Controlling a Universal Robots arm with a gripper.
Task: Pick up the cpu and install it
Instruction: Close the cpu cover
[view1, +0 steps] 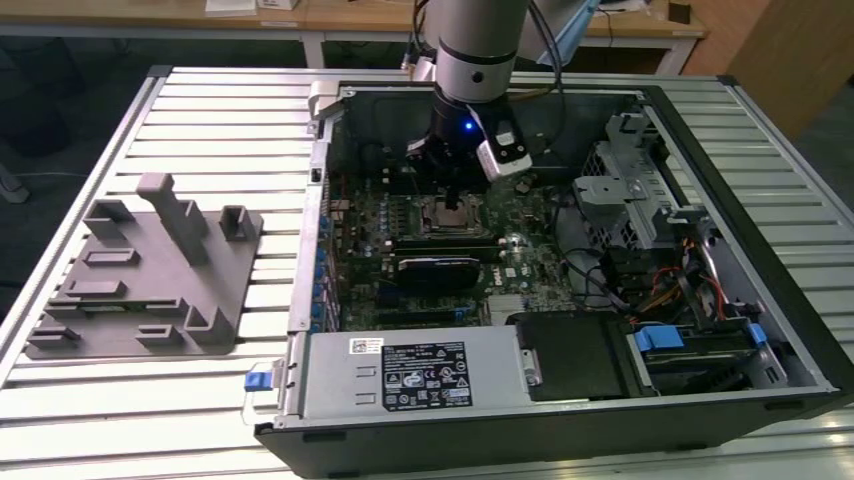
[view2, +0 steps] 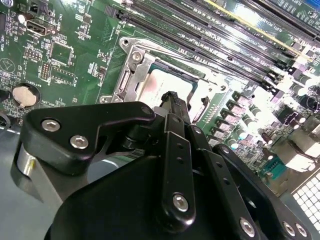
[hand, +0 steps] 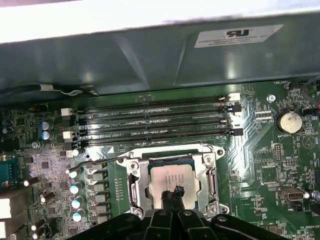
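Observation:
The cpu (hand: 167, 176) lies flat in the metal-framed socket (hand: 136, 182) on the green motherboard, its silver top facing up. In the second wrist view the cpu (view2: 154, 84) sits just beyond the black fingertips. My gripper (hand: 173, 192) hangs right over the cpu's near edge with its two black fingers pressed together into one tip; nothing is between them. In the exterior view the gripper (view1: 454, 203) reaches down into the open computer case, directly above the socket (view1: 430, 216).
The case walls (view1: 320, 200) surround the board. Memory slots (hand: 155, 122) run beside the socket, and a coin battery (hand: 289, 121) sits nearby. A power supply (view1: 414, 372) and a drive cage (view1: 641, 200) fill the case's sides. A grey fixture (view1: 147, 270) stands on the table at the exterior view's left.

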